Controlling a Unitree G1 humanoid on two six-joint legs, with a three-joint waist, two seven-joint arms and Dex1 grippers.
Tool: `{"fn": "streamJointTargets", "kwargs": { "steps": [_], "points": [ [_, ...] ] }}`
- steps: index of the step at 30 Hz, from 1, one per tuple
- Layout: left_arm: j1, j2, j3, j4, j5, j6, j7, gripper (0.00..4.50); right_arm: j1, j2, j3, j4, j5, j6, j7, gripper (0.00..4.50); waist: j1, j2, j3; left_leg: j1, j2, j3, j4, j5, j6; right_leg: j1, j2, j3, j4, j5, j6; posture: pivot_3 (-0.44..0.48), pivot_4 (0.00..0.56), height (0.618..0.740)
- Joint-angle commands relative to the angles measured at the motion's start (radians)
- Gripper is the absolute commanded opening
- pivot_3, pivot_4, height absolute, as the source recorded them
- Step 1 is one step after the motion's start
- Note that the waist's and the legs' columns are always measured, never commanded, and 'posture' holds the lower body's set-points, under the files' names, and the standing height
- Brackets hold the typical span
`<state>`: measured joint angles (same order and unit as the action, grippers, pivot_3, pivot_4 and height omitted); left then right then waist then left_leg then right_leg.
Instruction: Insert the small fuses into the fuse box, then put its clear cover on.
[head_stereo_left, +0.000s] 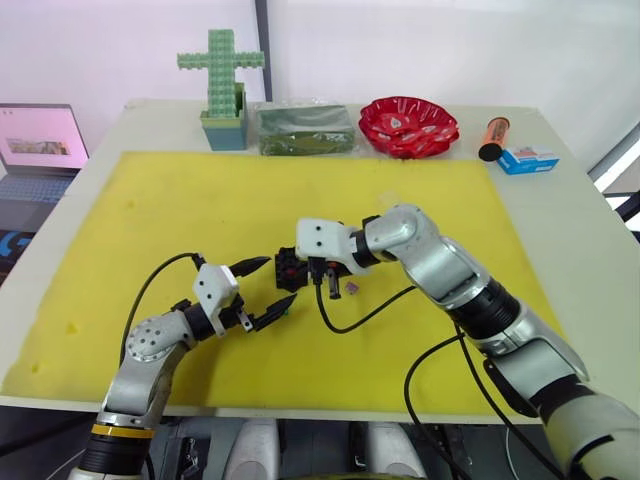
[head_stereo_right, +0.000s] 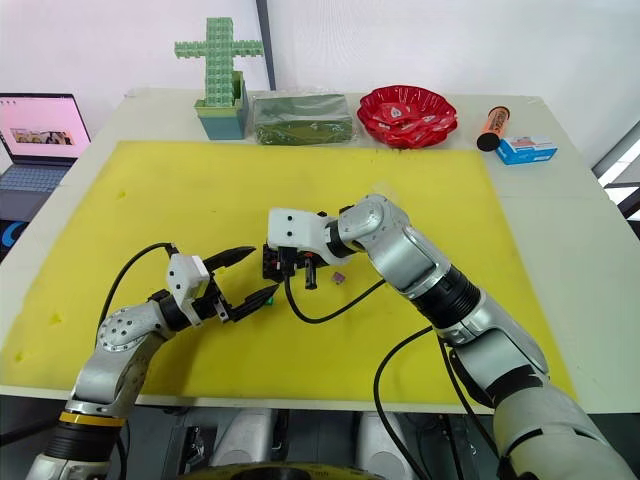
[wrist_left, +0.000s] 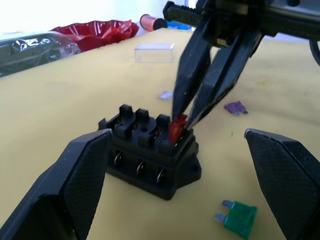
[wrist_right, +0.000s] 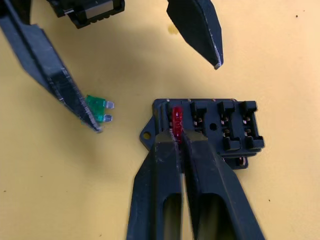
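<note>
On the yellow mat (head_stereo_left: 200, 210), near its middle, the fuse box (wrist_left: 150, 150) sat flat with its slots facing up. My right gripper (wrist_right: 179, 142) stood over one end slot, fingers pinched narrow on the red fuse (wrist_right: 177, 120), which was partly down in that slot. The other slots looked unfilled. My left gripper (head_stereo_left: 262, 290) hung just beside the box, fingers spread wide and holding nothing, with the box between and beyond their tips in the left wrist view. The green fuse (wrist_left: 237, 217) lay on the mat near the lower left fingertip, blades showing. The brownish-purple fuse (wrist_left: 235, 107) lay a little past the box on its far side, and the pale grey fuse (wrist_left: 165, 95) lay beyond the box as well. Farther back on the mat rested the clear cover (wrist_left: 154, 52), apart from everything.

Along the table's far edge stood a green block cross (head_stereo_left: 222, 75), a dark wrapped packet (head_stereo_left: 305, 130), a red bowl (head_stereo_left: 408, 125), an orange tube (head_stereo_left: 493, 137) and a blue-and-white carton (head_stereo_left: 527, 159); I could read no writing on any of them. A laptop (head_stereo_left: 38, 150) sat off the table's left side, its screen text too small to read.
</note>
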<state>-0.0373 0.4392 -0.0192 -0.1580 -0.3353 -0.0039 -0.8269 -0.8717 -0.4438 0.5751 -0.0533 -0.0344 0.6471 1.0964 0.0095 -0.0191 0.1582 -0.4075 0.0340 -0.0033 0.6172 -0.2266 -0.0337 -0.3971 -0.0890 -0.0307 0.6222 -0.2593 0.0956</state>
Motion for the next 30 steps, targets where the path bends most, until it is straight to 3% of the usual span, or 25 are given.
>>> {"fn": "streamJointTargets", "kwargs": {
  "steps": [1, 15, 18, 22, 30],
  "points": [
    [-0.012, 0.003, -0.003, -0.051, -0.004, 0.016, 0.012, 4.5, -0.017, 0.003, -0.025, -0.022, 0.001, -0.01, -0.008, 1.69, 0.0, 0.0, 0.0, 0.0, 0.0, 0.0, 0.0, 0.0, 0.0, 0.0, 0.0, 0.0, 0.0, 0.0, 0.0, 0.0, 0.15, 0.74],
    [0.0, 0.014, 0.026, -0.046, -0.02, 0.039, 0.016, 4.5, 0.039, 0.034, -0.145, -0.094, 0.089, -0.01, -0.07, 1.69, 0.0, 0.0, 0.0, 0.0, 0.0, 0.0, 0.0, 0.0, 0.0, 0.0, 0.0, 0.0, 0.0, 0.0, 0.0, 0.0, 0.15, 0.74],
    [0.0, 0.014, 0.03, -0.026, -0.022, 0.031, 0.012, 4.5, 0.066, 0.057, -0.169, -0.101, 0.105, 0.005, -0.111, 1.16, 0.0, 0.0, 0.0, 0.0, 0.0, 0.0, 0.0, 0.0, 0.0, 0.0, 0.0, 0.0, 0.0, 0.0, 0.0, 0.0, 0.15, 0.74],
    [-0.003, 0.012, 0.031, -0.005, -0.02, 0.016, 0.004, 4.5, 0.086, 0.077, -0.158, -0.079, 0.1, 0.006, -0.145, 0.02, 0.0, 0.0, 0.0, 0.0, 0.0, 0.0, 0.0, 0.0, 0.0, 0.0, 0.0, 0.0, 0.001, 0.0, 0.0, 0.0, 0.15, 0.74],
    [0.001, 0.013, 0.033, -0.004, -0.019, 0.011, 0.001, 4.5, 0.106, 0.071, -0.122, -0.044, 0.085, -0.02, -0.154, 0.02, 0.0, 0.0, 0.0, 0.0, 0.0, 0.0, 0.0, 0.0, 0.0, 0.0, 0.0, 0.0, 0.001, 0.0, 0.0, 0.0, 0.15, 0.74]
  ]
}}
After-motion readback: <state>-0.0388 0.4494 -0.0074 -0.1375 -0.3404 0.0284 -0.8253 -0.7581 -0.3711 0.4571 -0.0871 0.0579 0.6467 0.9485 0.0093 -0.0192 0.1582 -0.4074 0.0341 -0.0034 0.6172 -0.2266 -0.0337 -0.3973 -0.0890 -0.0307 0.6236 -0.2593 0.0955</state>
